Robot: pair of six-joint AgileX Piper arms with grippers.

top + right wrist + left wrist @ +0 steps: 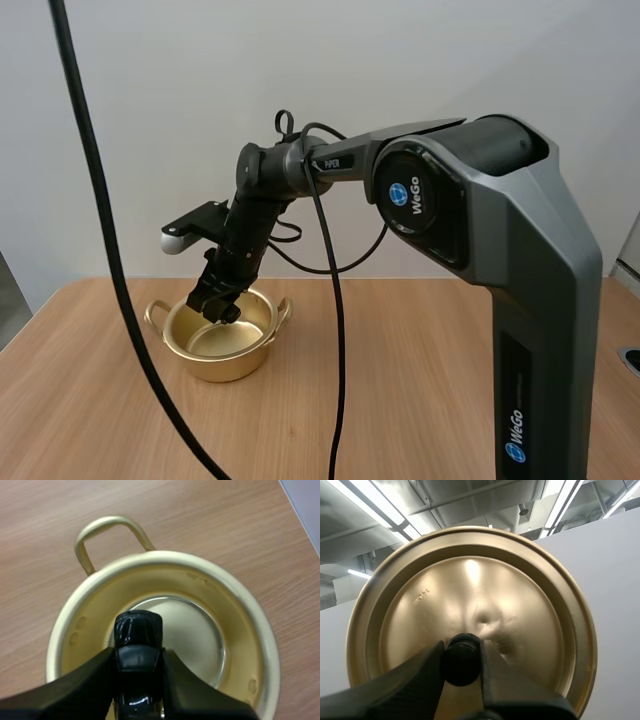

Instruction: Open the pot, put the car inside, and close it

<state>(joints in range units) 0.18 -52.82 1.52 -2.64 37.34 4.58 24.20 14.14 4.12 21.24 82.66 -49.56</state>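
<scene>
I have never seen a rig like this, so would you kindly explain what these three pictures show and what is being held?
This robot has two arms, each ending in two black jaws. The high view looks down from behind onto a wooden table, where the right arm reaches over an open gold pot. The other cameras ride on the wrists. In the right wrist view, the right jaws pinch a small black toy car over the pot's opening. In the left wrist view, the left jaws hold the pot's lid by its black knob.
</scene>
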